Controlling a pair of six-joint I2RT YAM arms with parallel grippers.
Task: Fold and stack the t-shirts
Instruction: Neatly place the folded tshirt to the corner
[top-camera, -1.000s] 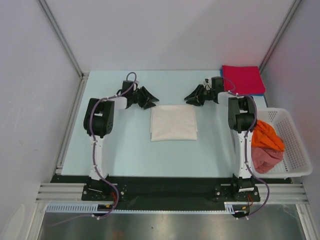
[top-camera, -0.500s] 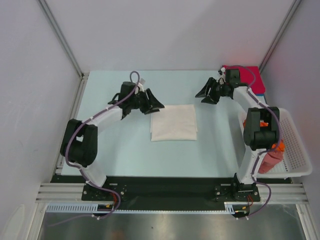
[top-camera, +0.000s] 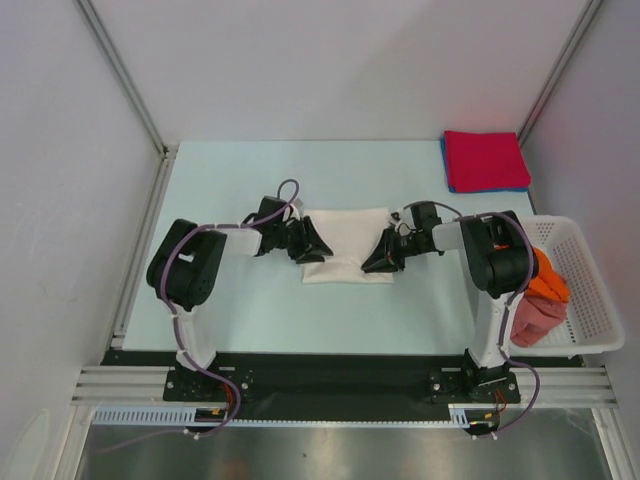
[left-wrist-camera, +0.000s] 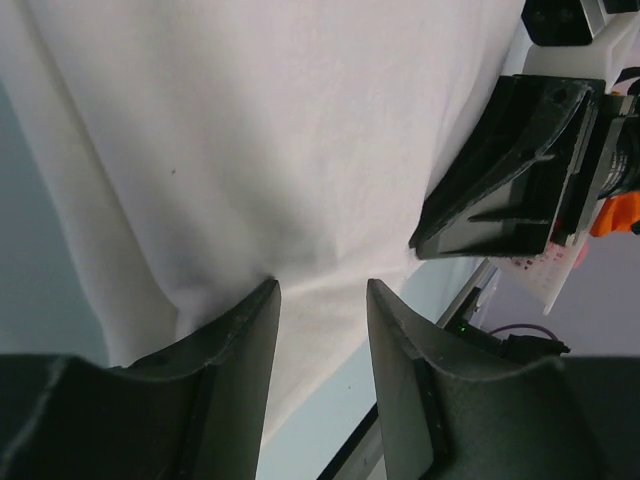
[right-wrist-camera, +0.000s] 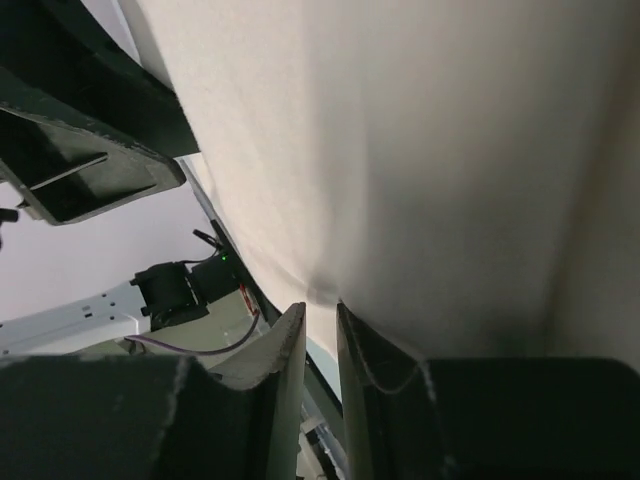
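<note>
Reaching in from opposite sides of the folded white cloth t-shirt (top-camera: 345, 245), the two arms are working as a pair. The left gripper (top-camera: 312, 247) is sitting at its left edge and the right gripper (top-camera: 378, 262) at its right edge, probably so the shirt can be smoothed flat.

In the left wrist view, the black fingers (left-wrist-camera: 235, 340) are standing narrow with cloth bunching at their tips; whether they are clamping firmly I cannot tell. In the right wrist view, the jaws are standing almost together and creases are running into the slit, so I am judging them to be pressing on top of the shirt.

Far beyond the white shirt and to its right, a folded red t-shirt (top-camera: 484, 158) is lying squarely on a blue t-shirt (top-camera: 485, 189), likely the stack this one is meant for. Nearer, also to the right of the white shirt, a white plastic lattice basket (top-camera: 590, 300) is holding a crumpled orange t-shirt (top-camera: 545, 275) and a pinkish-red t-shirt (top-camera: 535, 318), both not yet folded.

No logo, label or lettering is showing anywhere; the white shirt is presenting a blank face.
</note>
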